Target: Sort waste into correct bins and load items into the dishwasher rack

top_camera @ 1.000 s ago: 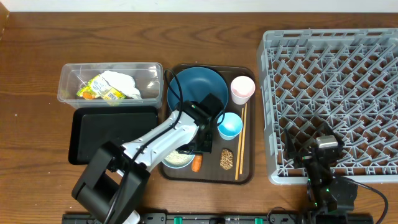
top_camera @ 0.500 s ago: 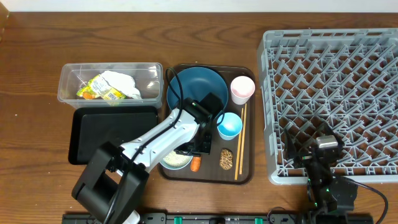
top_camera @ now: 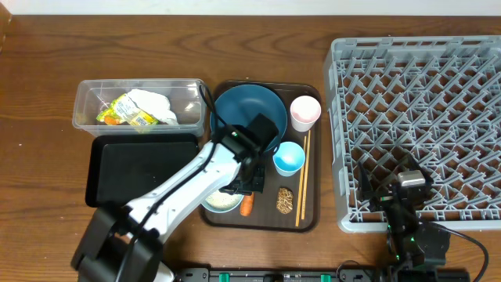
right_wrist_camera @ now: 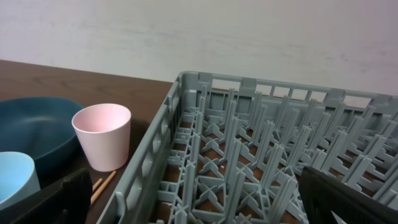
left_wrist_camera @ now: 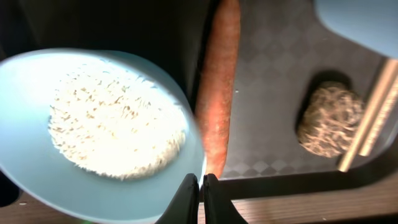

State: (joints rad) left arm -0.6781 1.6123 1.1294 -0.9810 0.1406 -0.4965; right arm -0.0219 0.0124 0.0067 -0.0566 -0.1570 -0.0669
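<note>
Left wrist: left gripper [left_wrist_camera: 200, 194] shut and empty above bowl [left_wrist_camera: 28, 165] rim; carry level, then tip rice [left_wrist_camera: 115, 127] slowly into black tray [top_camera: 117, 164].

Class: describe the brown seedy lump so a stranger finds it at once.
Left of the big grey rack sits a brown serving tray. Along its edge nearest the robot, between the orange carrot and the wooden chopsticks, lies the lump: oval, rough and seed-speckled, unlike its smooth neighbours.
</note>
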